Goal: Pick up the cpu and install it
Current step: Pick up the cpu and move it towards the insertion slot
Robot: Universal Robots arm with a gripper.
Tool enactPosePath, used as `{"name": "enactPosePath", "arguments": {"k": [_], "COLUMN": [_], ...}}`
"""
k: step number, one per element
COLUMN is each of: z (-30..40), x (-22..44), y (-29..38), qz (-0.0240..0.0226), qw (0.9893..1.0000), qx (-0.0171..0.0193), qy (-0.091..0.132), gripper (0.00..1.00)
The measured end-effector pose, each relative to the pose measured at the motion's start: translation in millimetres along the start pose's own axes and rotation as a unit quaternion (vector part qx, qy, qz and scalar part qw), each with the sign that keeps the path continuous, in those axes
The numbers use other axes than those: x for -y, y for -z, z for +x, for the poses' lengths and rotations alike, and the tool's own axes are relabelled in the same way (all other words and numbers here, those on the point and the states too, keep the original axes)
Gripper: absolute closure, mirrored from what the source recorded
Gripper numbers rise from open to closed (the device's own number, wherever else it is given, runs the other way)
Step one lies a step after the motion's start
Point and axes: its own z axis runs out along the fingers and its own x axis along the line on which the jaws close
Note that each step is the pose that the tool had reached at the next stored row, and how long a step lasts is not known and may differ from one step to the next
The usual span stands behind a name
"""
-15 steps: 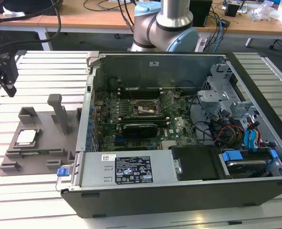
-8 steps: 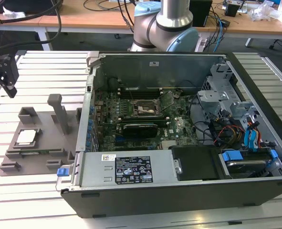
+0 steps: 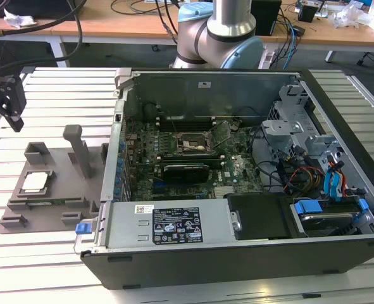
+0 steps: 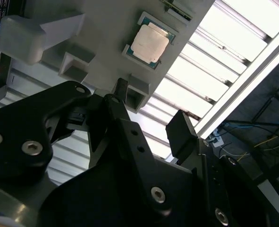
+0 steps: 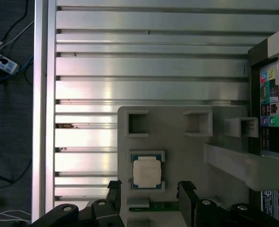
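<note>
A slatted metal tabletop (image 5: pixel 153 66) is carrying a grey tray (image 5: pixel 181 161) where the cpu (image 5: pixel 146 172) is lying unpicked, lined up between the jaws but untouched. They are hanging wide open and empty, so nothing is installed yet.

No legible text, black printed label (image 3: pixel 176 226) on the computer case (image 3: pixel 237 263), its wording unreadable

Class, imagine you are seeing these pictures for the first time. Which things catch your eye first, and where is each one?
The big open computer case dominates the exterior view, its motherboard laid bare. On that view's left, the silvery cpu sits in a pocket of the grey tray. In the first wrist view the open gripper hangs above the tray near the cpu, holding nothing.
</note>
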Motion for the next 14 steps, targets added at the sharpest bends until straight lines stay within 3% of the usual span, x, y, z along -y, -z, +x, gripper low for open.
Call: {"name": "enactPosePath", "arguments": {"k": [14], "z": [0.1], "x": [0.2], "y": [-6.8], "qz": [0.0], "qw": [1.0], "qx": [0.0], "qy": [0.0], "gripper": [0.4]}}
